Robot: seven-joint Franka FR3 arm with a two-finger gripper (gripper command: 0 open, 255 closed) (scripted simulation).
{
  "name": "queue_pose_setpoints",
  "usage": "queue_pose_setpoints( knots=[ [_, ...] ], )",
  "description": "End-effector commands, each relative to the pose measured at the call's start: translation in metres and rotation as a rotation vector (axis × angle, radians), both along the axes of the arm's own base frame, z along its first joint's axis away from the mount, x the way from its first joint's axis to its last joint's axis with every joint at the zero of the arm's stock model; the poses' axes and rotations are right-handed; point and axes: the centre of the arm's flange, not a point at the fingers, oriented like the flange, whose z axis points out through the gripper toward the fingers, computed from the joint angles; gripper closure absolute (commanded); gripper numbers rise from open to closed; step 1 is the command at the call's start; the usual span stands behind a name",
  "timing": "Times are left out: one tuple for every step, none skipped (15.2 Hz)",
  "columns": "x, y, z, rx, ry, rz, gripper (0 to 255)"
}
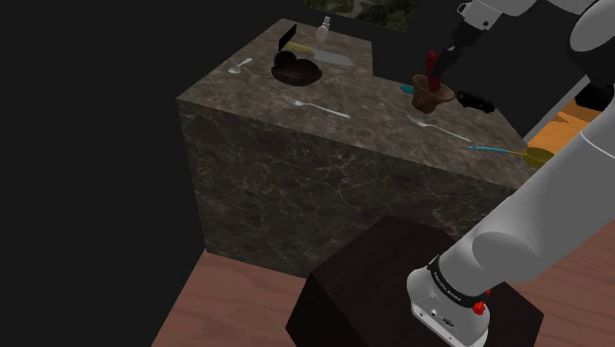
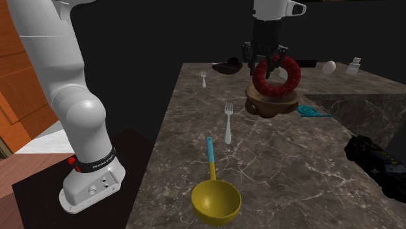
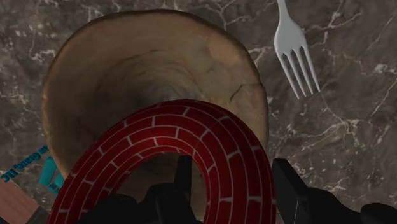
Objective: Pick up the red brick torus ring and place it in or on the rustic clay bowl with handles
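The red brick-patterned torus ring [image 2: 278, 75] hangs upright in the air just above the brown clay bowl [image 2: 272, 102]. My black gripper [image 2: 265, 64] is shut on the ring's rim, one finger inside the hole and one outside. In the wrist view the ring [image 3: 210, 143] arcs between my fingers [image 3: 287, 184], and the bowl's hollow [image 3: 153, 83] lies directly beneath it. In the shoulder view the ring [image 1: 431, 65] shows as a thin red shape over the bowl [image 1: 430, 95] near the counter's far right edge.
On the dark marble counter [image 2: 273, 162] lie a silver fork [image 2: 228, 120], a yellow ladle with a blue handle [image 2: 214, 192], a teal object [image 2: 311, 112] beside the bowl, a black object [image 2: 380, 166], a small fork [image 2: 203, 79] and a dark dish [image 2: 228, 66].
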Motion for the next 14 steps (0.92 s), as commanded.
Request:
queue_pose_setpoints(
  knots=[
    [0.0, -0.001, -0.009, -0.001, -0.001, 0.0, 255],
    [0.0, -0.001, -0.015, -0.001, -0.001, 0.0, 255],
    [0.0, -0.001, -0.02, -0.001, -0.001, 0.0, 255],
    [0.0, -0.001, -0.025, -0.001, -0.001, 0.0, 255],
    [0.0, -0.001, -0.03, -0.001, -0.001, 0.0, 255],
    [0.0, -0.001, -0.032, -0.001, -0.001, 0.0, 255],
    [0.0, -0.001, -0.032, -0.001, -0.001, 0.0, 255],
    [0.0, -0.001, -0.032, -0.001, -0.001, 0.0, 255],
    [0.0, -0.001, -0.032, -0.001, -0.001, 0.0, 255],
    [0.0, -0.001, -0.032, -0.001, -0.001, 0.0, 255],
    [0.0, -0.001, -0.032, -0.001, -0.001, 0.0, 255],
    [0.0, -0.001, -0.032, -0.001, -0.001, 0.0, 255],
    [0.0, -0.001, -0.032, -0.001, -0.001, 0.0, 255],
    [0.0, 0.0, -0.032, -0.001, -0.001, 0.0, 0]
  ],
)
